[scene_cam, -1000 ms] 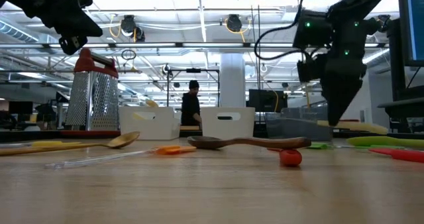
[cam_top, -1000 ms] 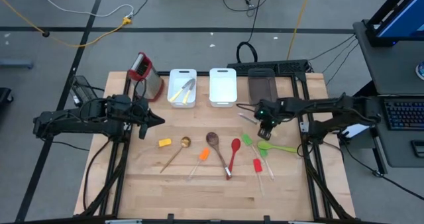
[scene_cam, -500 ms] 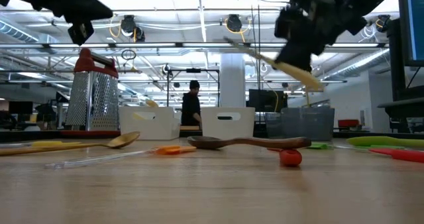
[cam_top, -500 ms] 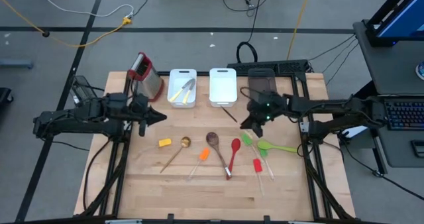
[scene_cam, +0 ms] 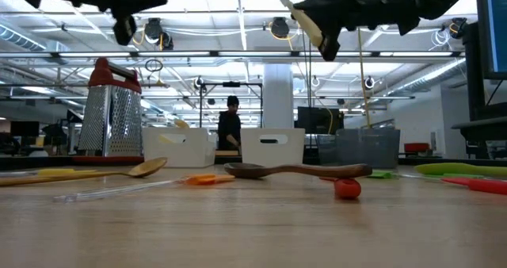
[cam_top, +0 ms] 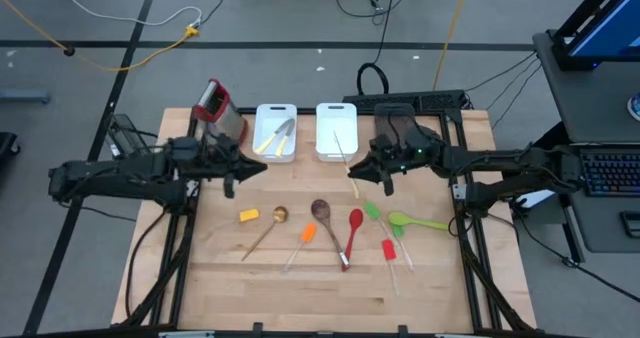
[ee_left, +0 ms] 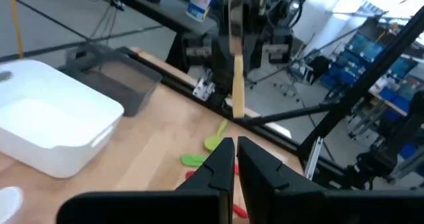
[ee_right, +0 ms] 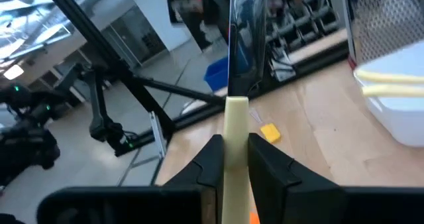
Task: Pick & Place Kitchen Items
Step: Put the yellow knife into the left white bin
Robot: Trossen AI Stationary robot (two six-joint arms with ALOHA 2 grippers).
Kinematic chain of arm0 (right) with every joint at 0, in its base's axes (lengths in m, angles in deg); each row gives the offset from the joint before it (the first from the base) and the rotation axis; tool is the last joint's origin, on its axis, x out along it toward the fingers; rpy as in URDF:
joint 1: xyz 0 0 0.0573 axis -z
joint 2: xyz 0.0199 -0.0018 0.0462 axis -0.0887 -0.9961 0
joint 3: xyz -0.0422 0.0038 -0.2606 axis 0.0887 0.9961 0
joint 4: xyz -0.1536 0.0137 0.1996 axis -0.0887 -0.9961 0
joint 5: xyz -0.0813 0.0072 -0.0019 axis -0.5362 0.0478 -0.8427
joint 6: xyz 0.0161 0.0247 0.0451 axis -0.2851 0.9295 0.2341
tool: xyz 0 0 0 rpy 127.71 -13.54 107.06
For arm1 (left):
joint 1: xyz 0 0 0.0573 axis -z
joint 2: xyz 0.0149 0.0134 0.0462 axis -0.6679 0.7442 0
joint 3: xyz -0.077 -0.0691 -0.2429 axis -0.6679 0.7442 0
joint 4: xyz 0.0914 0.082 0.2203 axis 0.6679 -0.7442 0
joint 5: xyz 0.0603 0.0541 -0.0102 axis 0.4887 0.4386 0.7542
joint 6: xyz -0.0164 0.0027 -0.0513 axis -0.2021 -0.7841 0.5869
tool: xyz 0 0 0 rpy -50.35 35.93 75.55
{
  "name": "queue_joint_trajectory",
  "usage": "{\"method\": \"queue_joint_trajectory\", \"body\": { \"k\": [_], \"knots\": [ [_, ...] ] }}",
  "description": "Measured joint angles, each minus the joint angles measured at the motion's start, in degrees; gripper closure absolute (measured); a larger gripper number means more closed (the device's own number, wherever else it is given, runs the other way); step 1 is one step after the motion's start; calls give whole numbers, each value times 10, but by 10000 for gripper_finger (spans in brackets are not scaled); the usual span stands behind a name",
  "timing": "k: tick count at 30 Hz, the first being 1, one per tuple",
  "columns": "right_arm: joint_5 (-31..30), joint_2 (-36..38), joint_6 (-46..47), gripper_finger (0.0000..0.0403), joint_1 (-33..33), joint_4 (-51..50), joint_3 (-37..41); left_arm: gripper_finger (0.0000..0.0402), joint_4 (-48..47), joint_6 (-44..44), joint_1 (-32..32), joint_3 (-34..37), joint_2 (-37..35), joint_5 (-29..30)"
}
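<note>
My right gripper (cam_top: pixel 362 170) hangs above the table near the middle white bin (cam_top: pixel 337 128), shut on a pale-handled metal knife (cam_top: pixel 343 148) whose blade reaches over that bin. Higher up on the left, by the grater (cam_top: pixel 220 110), my left gripper (cam_top: pixel 250 168) is shut and holds nothing. Flat on the wood lie a yellow spatula (cam_top: pixel 248 215), a gold metal spoon (cam_top: pixel 268 228), an orange spatula (cam_top: pixel 306 235), a dark wooden spoon (cam_top: pixel 322 214), a red spoon (cam_top: pixel 353 228), a green spatula (cam_top: pixel 372 210), a lime-green spoon (cam_top: pixel 415 221) and a red spatula (cam_top: pixel 388 250). My right gripper pinches the knife's pale handle (ee_right: pixel 236 118) between its two fingers (ee_right: pixel 212 159). The fingers are about level and come from the table's right side. The knife is lifted clear, and its blade (ee_right: pixel 242 38) sticks out past the fingertips, slanting upward.
The left white bin (cam_top: pixel 262 128) holds a couple of utensils. A dark grey bin (cam_top: pixel 396 130) stands right of the middle bin. A person stands far off in the room in the low view (scene_cam: pixel 230 129). Bare wood lies along the table's near edge.
My right gripper has risen from the table with the knife and tipped from pointing down to level, moving toward the far left, up to the middle white bin. The knife is now lifted clear. My left gripper has moved up and toward the table's right, staying shut.
</note>
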Motion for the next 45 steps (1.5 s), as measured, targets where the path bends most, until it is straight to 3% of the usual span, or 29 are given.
{"method": "queue_joint_trajectory", "body": {
  "k": [16, 30, 41, 45],
  "knots": [
    [-1, -27, -5, 365, -12, 7, 0, 380, 266, -13, 64, 0, 255, 0],
    [0, -126, -5, 365, -31, 129, 0, 380, 453, -53, 70, -1, 403, 1],
    [1, -171, 3, 365, -31, 168, 0, 379, 455, -26, 66, -71, 475, 19],
    [1, -170, 3, 365, -31, 170, 0, 354, 431, -9, 58, -72, 481, 15]
  ]
}}
